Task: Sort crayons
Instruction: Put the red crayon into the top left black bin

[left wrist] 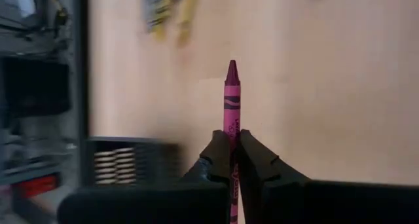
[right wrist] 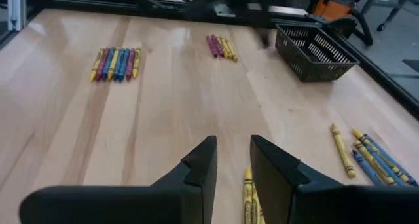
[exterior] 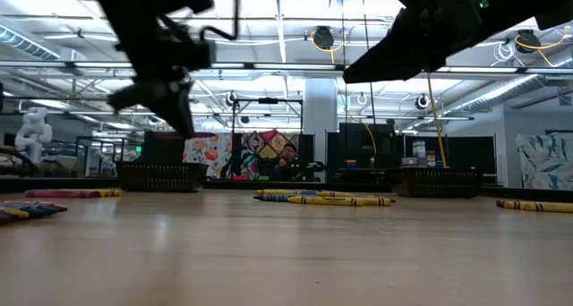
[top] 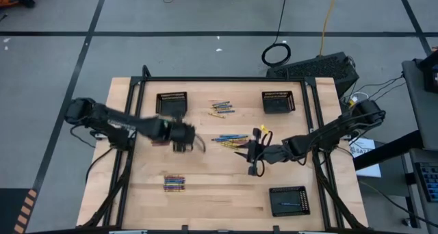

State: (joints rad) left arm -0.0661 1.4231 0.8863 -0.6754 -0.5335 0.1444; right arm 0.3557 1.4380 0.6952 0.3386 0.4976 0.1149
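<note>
Crayons lie on the wooden table in four groups: a loose heap at the middle, a few at the far middle, a few at the left, and a tidy row near the front left. My left gripper hovers left of the middle heap, shut on a magenta crayon. My right gripper hangs above the table just right of the heap, with a gap between its fingers. A yellow crayon shows in that gap. My left gripper pinches the magenta crayon's back part between its two fingers, which lie along the crayon. The pointed end sticks out past the fingertips. The fingers slant downward, and the crayon is lifted clear of the table. Whether my right gripper touches the yellow crayon I cannot tell.
Three black mesh baskets stand on the table: far left, far right and near right, the last with a blue crayon in it. A black frame rims the table. Bare wood lies between the groups.
</note>
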